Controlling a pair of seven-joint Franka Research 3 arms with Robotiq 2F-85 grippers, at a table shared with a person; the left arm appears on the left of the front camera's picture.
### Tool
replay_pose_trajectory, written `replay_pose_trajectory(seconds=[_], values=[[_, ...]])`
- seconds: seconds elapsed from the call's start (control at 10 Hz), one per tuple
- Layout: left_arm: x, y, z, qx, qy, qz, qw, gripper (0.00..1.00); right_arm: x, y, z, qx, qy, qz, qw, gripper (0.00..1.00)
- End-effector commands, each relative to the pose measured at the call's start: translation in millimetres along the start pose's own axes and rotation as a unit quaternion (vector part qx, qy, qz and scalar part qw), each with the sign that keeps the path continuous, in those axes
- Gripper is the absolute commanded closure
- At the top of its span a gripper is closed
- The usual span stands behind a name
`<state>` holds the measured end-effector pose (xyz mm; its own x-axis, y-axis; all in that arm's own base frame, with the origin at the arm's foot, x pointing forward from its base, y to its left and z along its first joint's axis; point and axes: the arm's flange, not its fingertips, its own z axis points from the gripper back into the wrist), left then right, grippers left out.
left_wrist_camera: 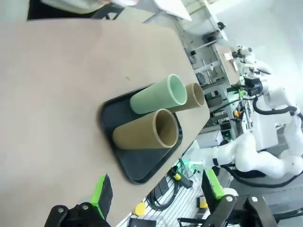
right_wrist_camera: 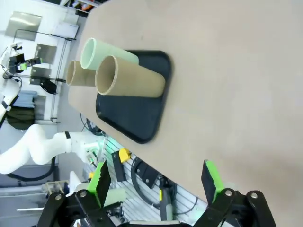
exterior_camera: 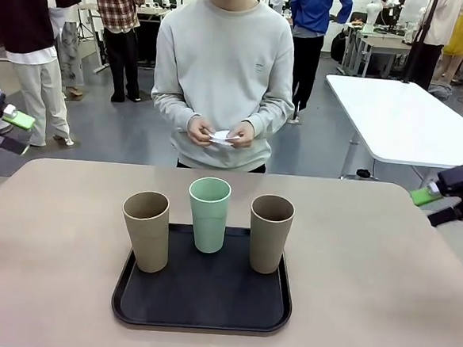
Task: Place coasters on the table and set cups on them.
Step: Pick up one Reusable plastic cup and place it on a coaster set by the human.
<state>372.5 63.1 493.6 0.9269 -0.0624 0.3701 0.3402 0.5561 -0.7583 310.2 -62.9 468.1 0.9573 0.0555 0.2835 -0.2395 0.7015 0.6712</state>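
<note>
Black tray (exterior_camera: 201,310) near your edge of the tabletop (exterior_camera: 384,264) carries the three cups (exterior_camera: 209,213) upright, midway between the arms. Coasters (exterior_camera: 220,136) sit in the person's hands (exterior_camera: 199,130) beyond the far edge, none laid yet. Your left pincer (left_wrist_camera: 157,189) and right pincer (right_wrist_camera: 155,182) hover wide open and empty off opposite sides, neither clearly nearer.

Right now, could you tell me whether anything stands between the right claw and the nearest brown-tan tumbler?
Nothing visible does: bare beige tabletop lies between the open right claw and that brown-tan tumbler on the black tray.
</note>
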Motion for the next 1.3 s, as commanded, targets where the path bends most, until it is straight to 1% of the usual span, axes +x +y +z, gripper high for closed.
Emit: replay_pose_trajectory(seconds=[0.0, 0.2, 0.3, 0.4, 0.5, 0.6, 0.8, 1.0, 1.2], values=[[5, 9, 18, 0.037, 0.023, 0.045, 0.998, 0.00, -29, -6, 8, -0.006, 0.003, -0.005, 1.000, 0.00], [0, 22, 40, 0.039, 0.008, 0.070, 0.997, 0.00, -49, -14, 34, -0.006, -0.016, -0.012, 1.000, 0.00], [-3, 25, 53, 0.034, 0.000, 0.076, 0.997, 0.00, -62, -18, 48, 0.013, -0.037, -0.010, 0.999, 0.00], [-11, 29, 60, 0.027, 0.007, 0.075, 0.997, 0.00, -71, -18, 55, 0.035, -0.046, 0.005, 0.998, 0.00], [-13, 34, 63, 0.031, 0.026, 0.074, 0.996, 0.00, -79, -17, 62, 0.047, -0.028, 0.000, 0.998, 0.00], [-20, 36, 65, 0.035, 0.037, 0.077, 0.996, 0.00, -84, -21, 65, 0.047, -0.041, 0.015, 0.998, 0.00], [-30, 42, 65, 0.032, 0.053, 0.076, 0.995, 0.00, -91, -26, 74, 0.055, -0.048, 0.026, 0.997, 0.00], [-37, 40, 70, 0.030, 0.027, 0.091, 0.995, 0.00, -95, -27, 76, 0.054, -0.050, 0.024, 0.997, 0.00], [-45, 27, 72, 0.040, 0.020, 0.076, 0.996, 0.00, -96, -29, 75, 0.063, -0.049, 0.038, 0.996, 0.00]])
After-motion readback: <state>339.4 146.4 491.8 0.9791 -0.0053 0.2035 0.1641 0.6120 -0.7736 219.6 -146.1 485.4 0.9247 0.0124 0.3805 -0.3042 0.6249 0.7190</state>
